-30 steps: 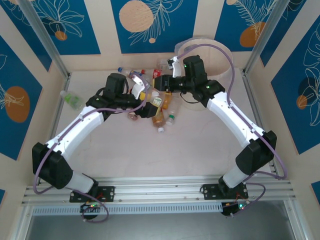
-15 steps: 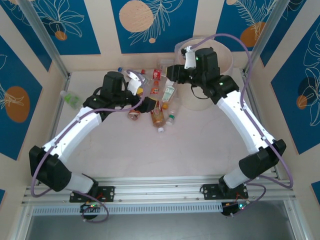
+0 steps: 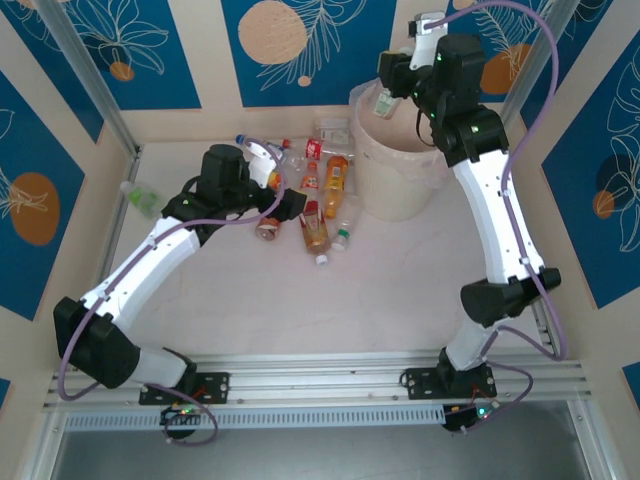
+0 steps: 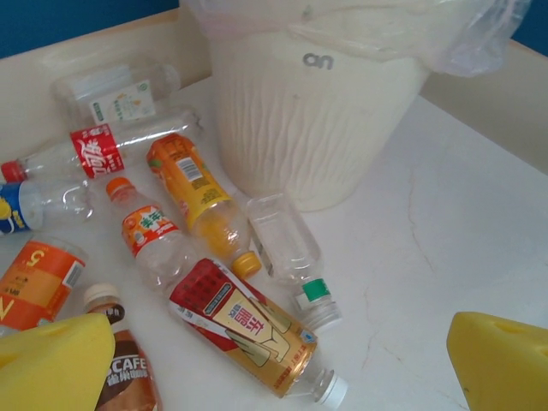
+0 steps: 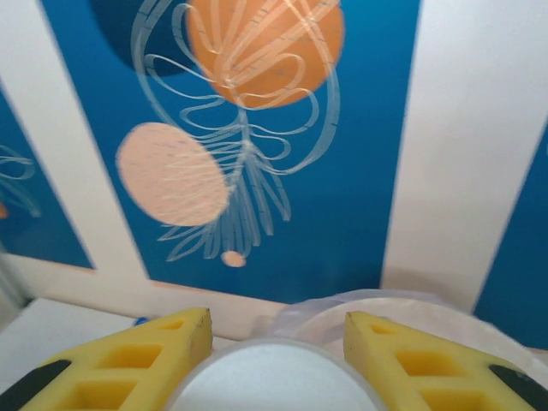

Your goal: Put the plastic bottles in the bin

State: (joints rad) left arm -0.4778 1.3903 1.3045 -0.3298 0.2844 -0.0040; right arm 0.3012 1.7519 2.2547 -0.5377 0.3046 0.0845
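Up at 1 o'clock in the top view: right gripper, narrowed onto a clear bottle and holding it over the bin, just inside the rim at the bin's 11 o'clock. From the right wrist, shows as a pale round shape pinched between the yellow fingers, with the liner just beyond. By judgement needs only a release, with the bin's mouth below and toward 5 o'clock. Long axis of that bottle: cannot tell.

Well above the table by the pile: left gripper, spread as wide as it goes, holding nothing. Clearly the nearer arm for everything not yet binned. Between its fingers, a red-and-gold bottle, long axis from 10 to 4 o'clock, white cap at 4 o'clock. Lies askew to the gap, so probably calls for a wrist turn before closing. Toward 10 to 12 o'clock of it, more bottles, touching or just beside one another. Beyond them at 12 o'clock, the bin.

Readable: "CAFE" on the brown bottle at 7 o'clock; "5" on an orange label; white Coca-Cola-style script on a red label; "an" on the bin's wall. Chinese characters on the red-and-gold label, not made out.
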